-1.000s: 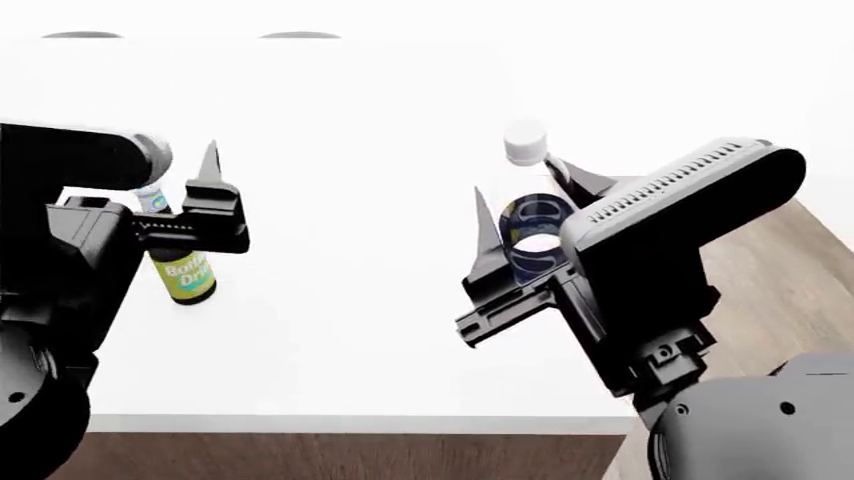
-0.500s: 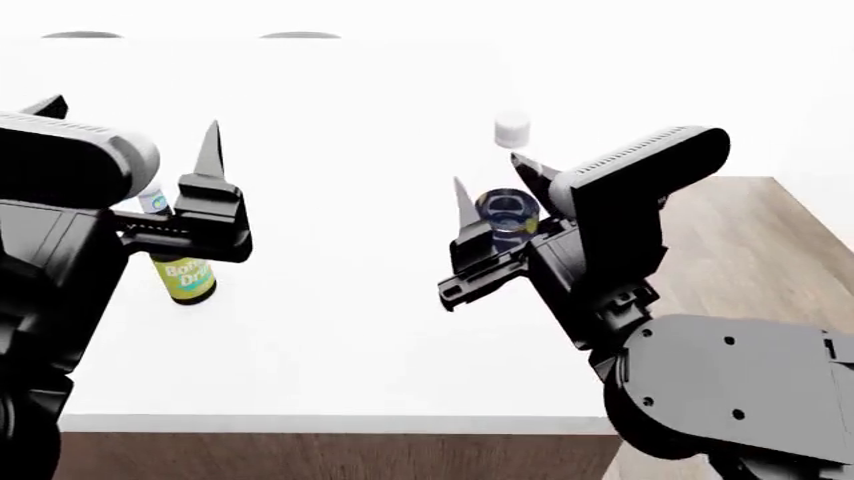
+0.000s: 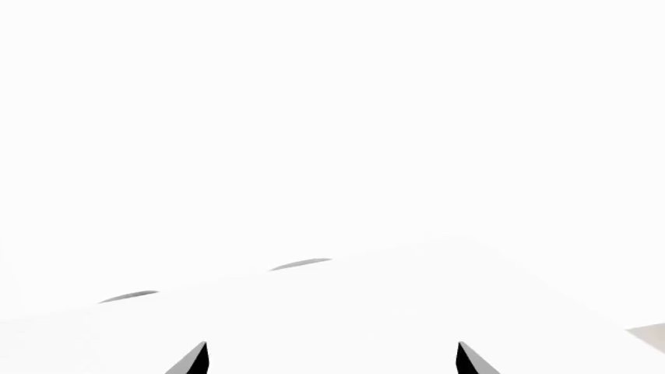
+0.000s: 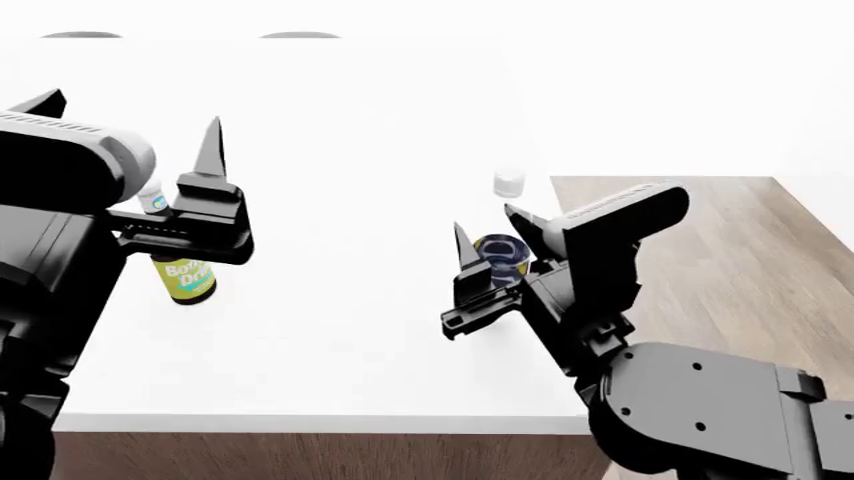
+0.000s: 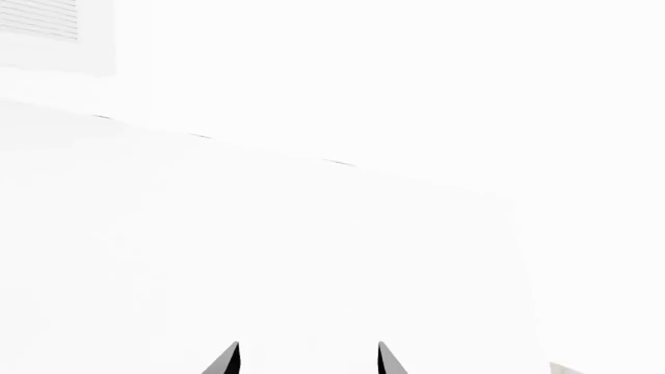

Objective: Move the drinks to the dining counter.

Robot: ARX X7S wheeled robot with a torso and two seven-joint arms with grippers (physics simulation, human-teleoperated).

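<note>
Under both arms lies the dining counter (image 4: 334, 330), a wide plain white slab with a strip of brown wood-grain front showing along its near edge, and wooden floor (image 4: 747, 260) beyond its right side. Left arm (image 4: 60, 230), bulky and black, fills the left margin of the head view; the right arm (image 4: 694, 400), grey at the joint and black toward the wrist, comes up from the lower right. Left gripper (image 4: 134, 130): two tapered black fingers point away from the robot and stand well apart, wide open, nothing between them; the left wrist view shows only the two tips (image 3: 198, 360) over bare white counter (image 3: 364, 312). Just behind and below that gripper's body stands the small dark bottle (image 4: 187, 275) with a yellow-green label, upright on the counter, its upper part hidden by the gripper frame, so contact cannot be judged. Right gripper (image 4: 491, 228): its fingers are parted moderately, narrower than the left pair, and hold the clear plastic bottle; the right wrist view shows the two tips (image 5: 230, 360) with white surface (image 5: 311, 257) past them. Between those fingers sits the clear plastic bottle (image 4: 502, 255), blue label visible, standing on the counter near its right edge. Its white cap (image 4: 509, 183) shows just beyond the right gripper's tips.
</note>
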